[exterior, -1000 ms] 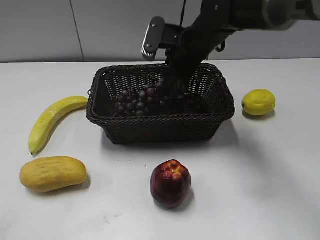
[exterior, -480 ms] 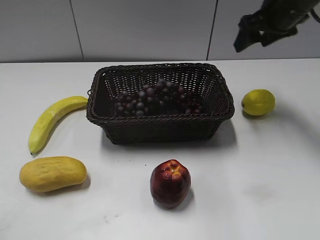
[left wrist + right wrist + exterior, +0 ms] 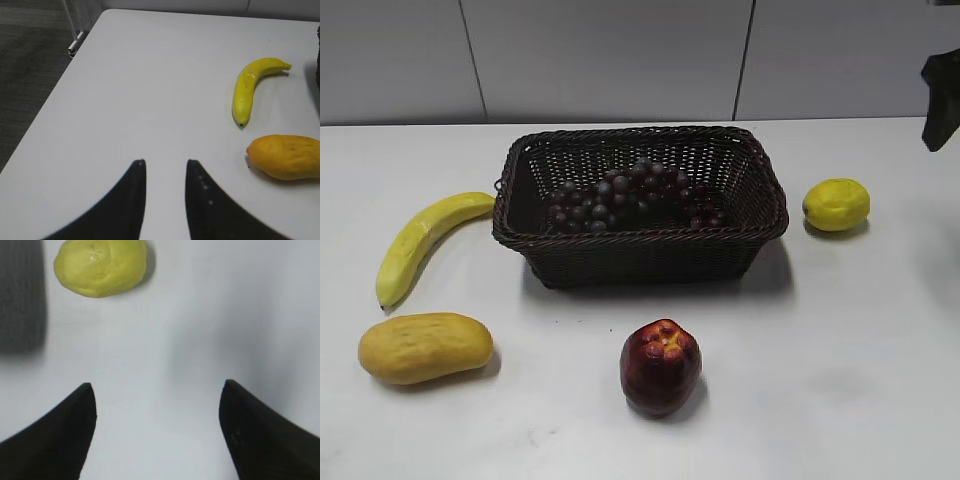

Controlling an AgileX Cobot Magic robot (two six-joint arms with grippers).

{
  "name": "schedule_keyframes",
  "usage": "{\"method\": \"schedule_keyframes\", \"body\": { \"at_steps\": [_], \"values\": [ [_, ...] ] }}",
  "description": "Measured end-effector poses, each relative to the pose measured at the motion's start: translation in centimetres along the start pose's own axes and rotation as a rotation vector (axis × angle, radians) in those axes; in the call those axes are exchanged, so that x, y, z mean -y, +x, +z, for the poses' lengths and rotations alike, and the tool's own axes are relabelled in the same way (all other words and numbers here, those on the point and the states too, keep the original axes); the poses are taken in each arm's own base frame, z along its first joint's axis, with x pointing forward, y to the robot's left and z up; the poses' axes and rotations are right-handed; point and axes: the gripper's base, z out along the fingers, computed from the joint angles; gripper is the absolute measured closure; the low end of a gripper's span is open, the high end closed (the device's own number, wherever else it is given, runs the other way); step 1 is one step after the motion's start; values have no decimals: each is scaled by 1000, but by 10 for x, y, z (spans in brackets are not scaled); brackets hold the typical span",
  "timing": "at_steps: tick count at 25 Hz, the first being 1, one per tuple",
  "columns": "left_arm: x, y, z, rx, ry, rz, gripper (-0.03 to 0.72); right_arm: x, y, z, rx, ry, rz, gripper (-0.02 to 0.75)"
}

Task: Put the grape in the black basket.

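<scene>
The grape (image 3: 632,195), a long bunch of dark purple-red grapes, lies inside the black basket (image 3: 640,245), a dark woven basket at the table's middle back. My right gripper (image 3: 157,387) is open and empty over bare table, right of the basket. Only a dark part of the right arm (image 3: 942,98) shows at the right edge of the exterior view. A blurred corner of the basket (image 3: 20,300) shows in the right wrist view. My left gripper (image 3: 165,162) is part open and empty, high over the table's left side, far from the basket.
A yellow banana (image 3: 420,240) (image 3: 250,87) and an orange-yellow mango (image 3: 425,347) (image 3: 285,156) lie left of the basket. A dark red apple-like fruit (image 3: 661,366) stands in front. A yellow lemon (image 3: 836,204) (image 3: 100,266) lies to the right. The table's left edge (image 3: 50,105) drops to dark floor.
My right arm has let go of the grape, lifted out of the basket and moved away to the right edge of view. The grape now lies still in the basket.
</scene>
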Motion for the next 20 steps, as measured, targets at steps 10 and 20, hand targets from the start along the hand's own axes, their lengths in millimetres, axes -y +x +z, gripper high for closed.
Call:
{"method": "schedule_keyframes", "body": {
  "at_steps": [10,20],
  "values": [
    [0,0,0,0,0,0,471,-10,87,-54,40,-8,42,164],
    [0,0,0,0,0,0,471,-18,198,-49,85,-6,51,165]
  ]
}}
